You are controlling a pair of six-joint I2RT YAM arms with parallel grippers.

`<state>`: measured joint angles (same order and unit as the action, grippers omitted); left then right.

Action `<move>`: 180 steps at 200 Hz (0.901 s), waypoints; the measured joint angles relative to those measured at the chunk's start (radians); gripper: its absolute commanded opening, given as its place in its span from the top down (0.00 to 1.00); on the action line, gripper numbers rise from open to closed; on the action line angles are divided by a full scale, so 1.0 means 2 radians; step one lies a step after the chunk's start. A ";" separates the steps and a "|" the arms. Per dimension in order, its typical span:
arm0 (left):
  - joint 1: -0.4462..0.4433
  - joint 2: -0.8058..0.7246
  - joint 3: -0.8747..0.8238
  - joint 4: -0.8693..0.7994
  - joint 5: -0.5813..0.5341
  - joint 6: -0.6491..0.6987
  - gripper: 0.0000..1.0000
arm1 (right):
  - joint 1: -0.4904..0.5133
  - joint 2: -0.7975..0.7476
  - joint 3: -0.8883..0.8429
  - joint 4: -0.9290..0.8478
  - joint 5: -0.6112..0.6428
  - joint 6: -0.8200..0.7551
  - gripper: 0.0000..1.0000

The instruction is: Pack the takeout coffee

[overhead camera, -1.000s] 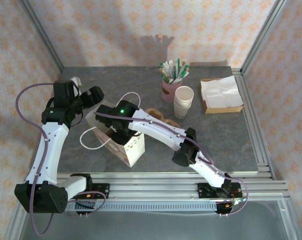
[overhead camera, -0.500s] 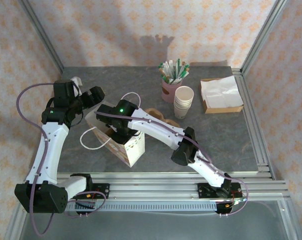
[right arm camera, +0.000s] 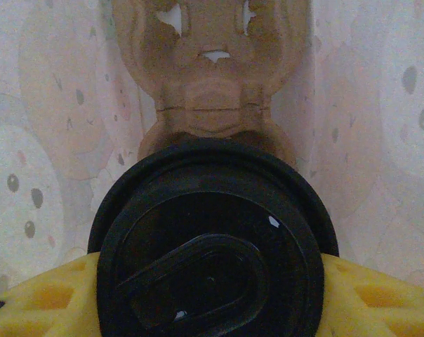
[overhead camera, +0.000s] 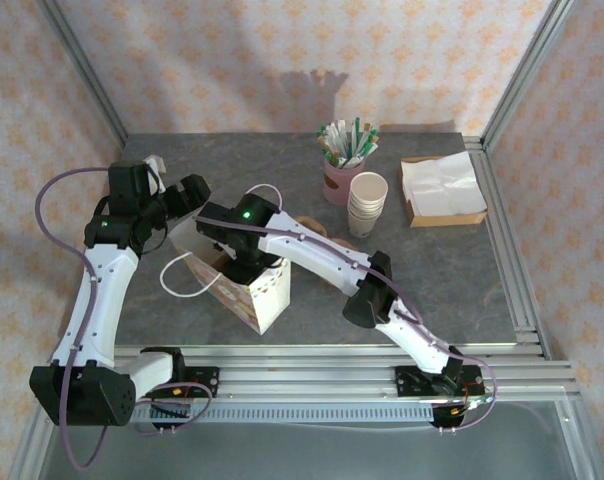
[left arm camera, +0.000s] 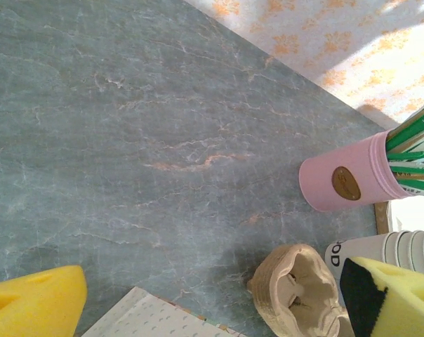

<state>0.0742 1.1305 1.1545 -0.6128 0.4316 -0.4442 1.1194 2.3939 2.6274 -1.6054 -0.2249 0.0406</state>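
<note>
There's the takeout coffee (right arm camera: 210,260), glossy round black plastic lid up, pinched between spongy yellow pads (right arm camera: 36,298) of the right hand (right arm camera: 212,305); moulded brown pulp carrier (right arm camera: 212,84) at its twelve o'clock. Left hand (left arm camera: 212,309) spread wide.

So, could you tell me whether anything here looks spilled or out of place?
Nothing stands out: no spills, and the coffee has its lid on, held in the right claw over the carrier in the bag. Only the napkins look slightly rumpled.
</note>
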 measured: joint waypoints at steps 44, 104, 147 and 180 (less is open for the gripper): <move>0.000 0.002 -0.001 0.001 0.005 -0.001 0.06 | -0.006 0.003 0.012 0.000 -0.013 0.005 0.52; 0.000 0.007 -0.002 0.002 0.007 -0.001 0.07 | -0.007 0.003 -0.002 0.000 -0.008 0.005 0.52; 0.000 0.007 -0.002 0.002 0.007 -0.001 0.07 | -0.001 0.004 -0.009 0.000 0.000 0.005 0.52; 0.000 0.007 -0.002 0.002 0.007 -0.001 0.07 | 0.003 0.007 -0.008 0.000 0.006 0.005 0.53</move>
<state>0.0738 1.1439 1.1507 -0.6090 0.4465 -0.4465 1.1252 2.4081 2.6106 -1.6054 -0.2134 0.0513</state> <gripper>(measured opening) 0.933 0.599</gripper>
